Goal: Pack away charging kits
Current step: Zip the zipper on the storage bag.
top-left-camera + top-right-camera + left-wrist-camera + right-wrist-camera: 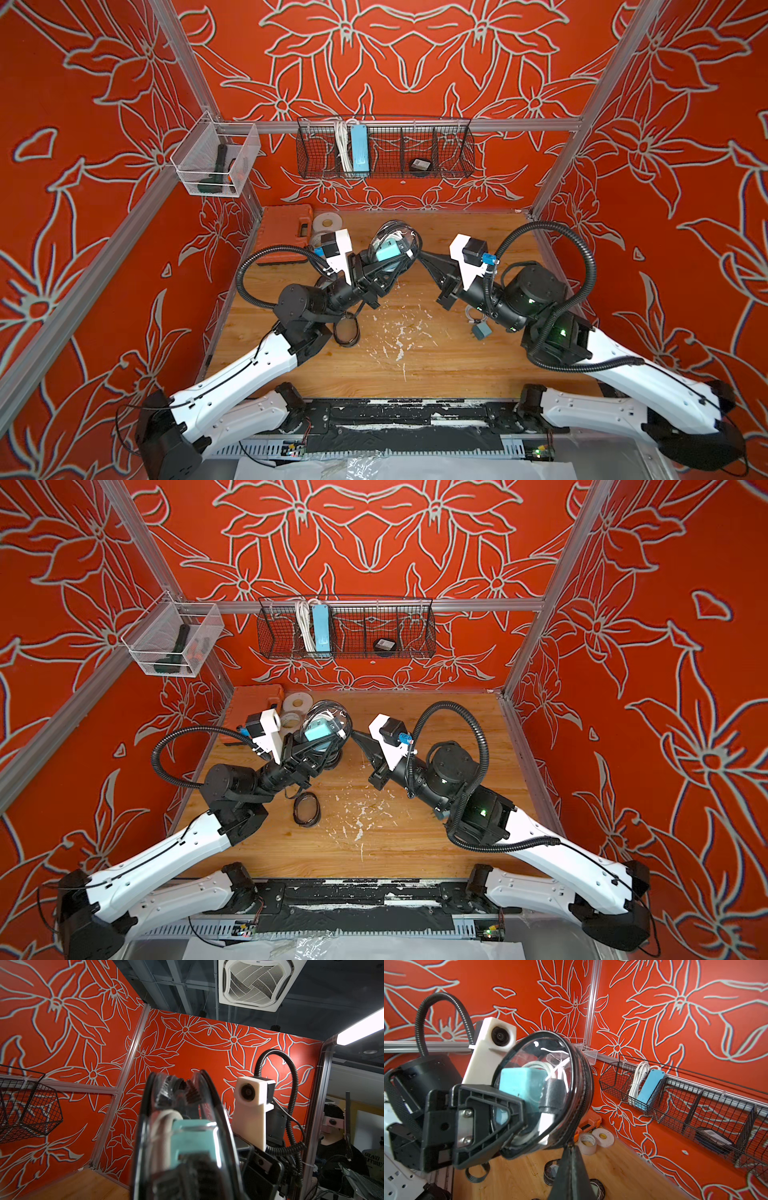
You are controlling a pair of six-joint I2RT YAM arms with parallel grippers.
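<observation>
A clear oval case (395,239) with a black rim is held up off the table, my left gripper (384,268) shut on it. Inside it sit a teal cube adapter (523,1084) and a coiled white cable (556,1068) of one charging kit. One left finger (500,1105) presses on the clear face. My right gripper (572,1146) is shut, its tips at the case's black rim (582,1088); whether they pinch anything is hidden. Another teal adapter (482,331) with white cable (471,316) lies under the right arm. An empty case (306,809) lies on the table.
An orange tool case (284,232) and tape rolls (328,222) stand at the back left. The black wire basket (453,149) on the back wall holds a blue power strip (358,147). A white mesh basket (214,164) hangs at left. More cases (551,1169) lie below.
</observation>
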